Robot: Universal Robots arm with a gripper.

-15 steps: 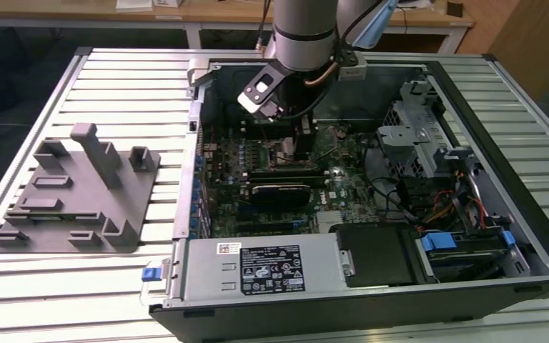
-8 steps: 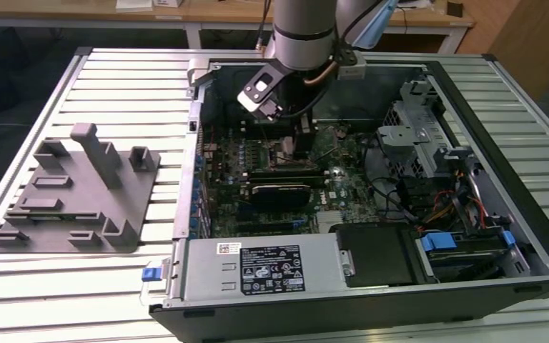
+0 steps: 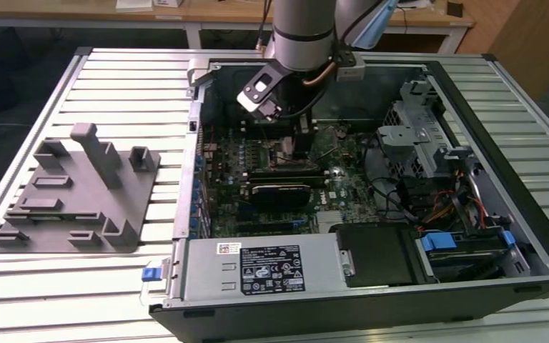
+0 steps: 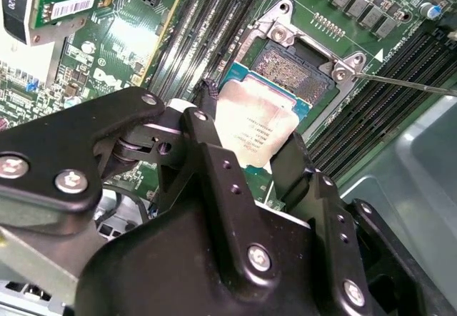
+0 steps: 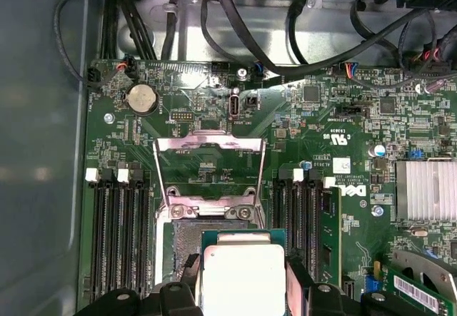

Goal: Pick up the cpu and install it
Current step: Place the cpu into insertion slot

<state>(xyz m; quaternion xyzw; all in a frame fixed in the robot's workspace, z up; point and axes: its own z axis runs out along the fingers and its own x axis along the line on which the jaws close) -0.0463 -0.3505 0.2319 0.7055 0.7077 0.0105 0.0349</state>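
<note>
Right, your gripper [image 4: 248,136] pinches the cpu [image 4: 258,116] over the open socket [image 4: 296,80] in both wrist views; exterior view adds PSU label [image 3: 272,268] w/ print, grey fixture block [image 3: 65,207].

cpu [image 5: 243,280]: cut by first wrist view's edge | socket [image 4: 296,77]: partly behind cpu

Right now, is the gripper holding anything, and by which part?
The gripper holds the small flat square silvery-grey cpu by two opposite side edges.
</note>
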